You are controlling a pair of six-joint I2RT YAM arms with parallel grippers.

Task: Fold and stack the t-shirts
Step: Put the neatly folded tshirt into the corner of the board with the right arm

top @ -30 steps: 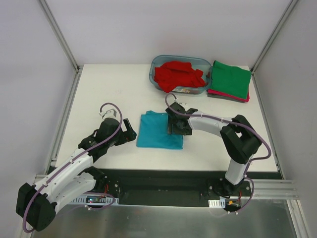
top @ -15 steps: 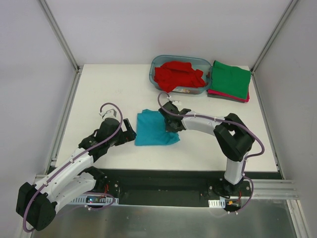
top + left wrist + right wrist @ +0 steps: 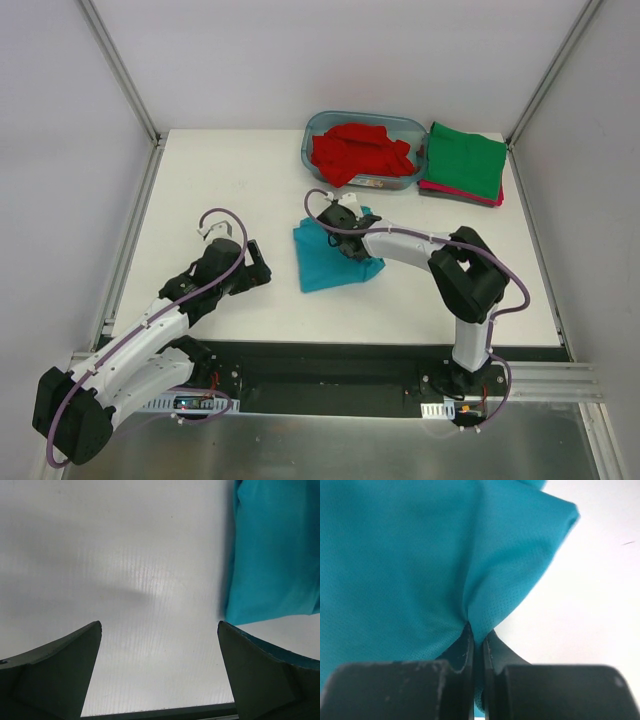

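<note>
A folded teal-blue t-shirt (image 3: 325, 265) lies near the table's middle, rumpled and raised where it is pinched. My right gripper (image 3: 346, 238) is shut on a fold of it; in the right wrist view the cloth (image 3: 395, 555) is squeezed between the closed fingertips (image 3: 477, 630). To the shirt's left, my left gripper (image 3: 262, 272) stands open and low over the bare table. In the left wrist view nothing lies between its fingers (image 3: 159, 625), and the teal shirt (image 3: 275, 555) is at the upper right. A red t-shirt (image 3: 360, 152) is bunched in the tub. A folded green t-shirt (image 3: 465, 158) lies on a magenta one (image 3: 462, 194).
The clear blue-tinted tub (image 3: 309, 150) stands at the back centre, with the green and magenta stack beside it at the back right corner. The white table (image 3: 220, 190) is bounded by white walls with metal frame rails.
My right gripper has shut on the teal shirt and pulled it toward the back right, which bunched and turned the cloth. The left arm has hardly moved.
</note>
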